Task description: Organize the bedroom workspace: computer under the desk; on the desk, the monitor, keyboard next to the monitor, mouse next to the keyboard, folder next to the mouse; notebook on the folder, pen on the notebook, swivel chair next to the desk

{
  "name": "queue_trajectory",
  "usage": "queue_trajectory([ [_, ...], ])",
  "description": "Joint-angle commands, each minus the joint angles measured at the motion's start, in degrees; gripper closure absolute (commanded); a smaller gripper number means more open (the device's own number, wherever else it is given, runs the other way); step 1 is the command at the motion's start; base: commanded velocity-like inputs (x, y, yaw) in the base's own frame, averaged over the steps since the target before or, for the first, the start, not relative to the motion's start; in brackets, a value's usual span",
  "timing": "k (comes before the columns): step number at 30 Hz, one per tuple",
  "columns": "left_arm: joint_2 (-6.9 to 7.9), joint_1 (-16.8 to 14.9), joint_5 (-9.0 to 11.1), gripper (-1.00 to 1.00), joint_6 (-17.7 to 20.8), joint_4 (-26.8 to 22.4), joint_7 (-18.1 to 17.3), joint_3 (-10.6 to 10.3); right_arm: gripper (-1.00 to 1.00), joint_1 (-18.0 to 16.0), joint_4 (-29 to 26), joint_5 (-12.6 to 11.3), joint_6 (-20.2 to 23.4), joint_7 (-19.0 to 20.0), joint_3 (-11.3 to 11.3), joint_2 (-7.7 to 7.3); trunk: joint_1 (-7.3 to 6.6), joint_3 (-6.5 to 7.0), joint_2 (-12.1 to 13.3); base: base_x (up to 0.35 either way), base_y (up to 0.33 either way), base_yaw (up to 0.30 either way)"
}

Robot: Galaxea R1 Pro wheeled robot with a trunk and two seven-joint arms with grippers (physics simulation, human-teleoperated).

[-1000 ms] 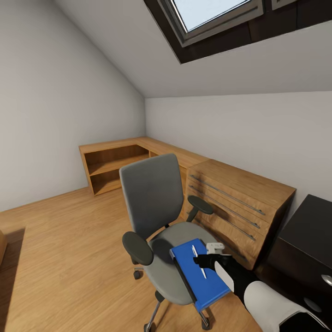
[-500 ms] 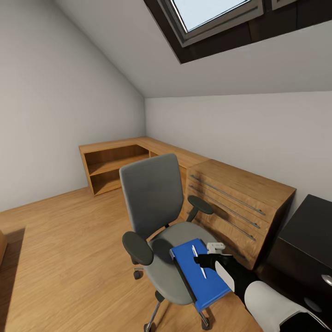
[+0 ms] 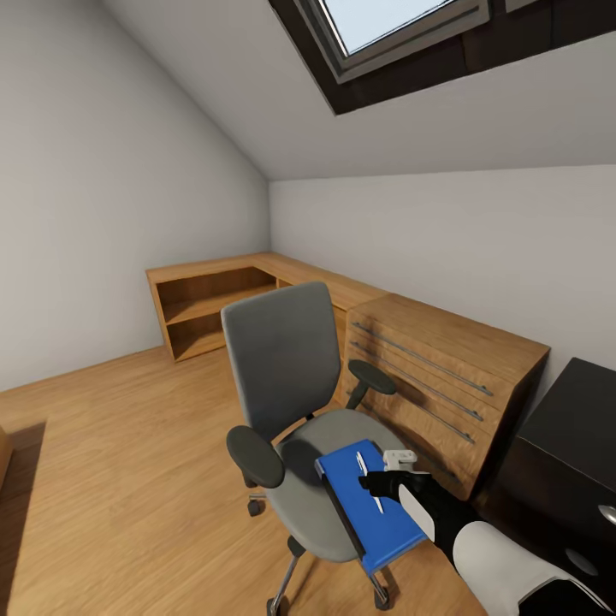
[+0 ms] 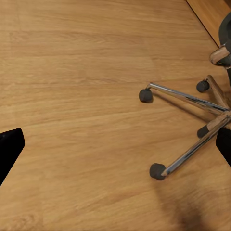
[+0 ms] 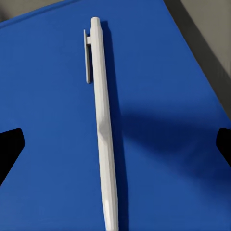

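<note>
Right end effector (image 3: 376, 484) hangs wide open right over the pen (image 5: 103, 130), which lies on the folder (image 5: 53, 144) on the swivel chair (image 3: 282, 368), so an off-centre pinch could roll it away.

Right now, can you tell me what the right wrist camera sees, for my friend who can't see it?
A slim whitish pen with a clip lies flat on the bright blue folder. The right gripper's dark fingertips sit wide apart at either side of the picture, open and hovering over the pen.
</note>
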Motion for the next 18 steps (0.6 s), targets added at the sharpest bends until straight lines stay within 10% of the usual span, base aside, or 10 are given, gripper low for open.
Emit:
queue_trajectory([
  [1, 0.01, 0.00, 0.61, -1.00, -0.01, 0.00, -0.36, 0.02, -1.00, -0.02, -0.11, -0.09, 0.27, 0.04, 0.21, -0.05, 0.00, -0.05, -0.04, 0.000, 0.000, 0.000],
  [18, 0.01, 0.00, 0.61, -1.00, -0.01, 0.00, -0.35, 0.02, -1.00, -0.02, -0.11, -0.09, 0.33, 0.04, 0.29, -0.05, 1.54, -1.31, -2.85, 0.000, 0.000, 0.000],
])
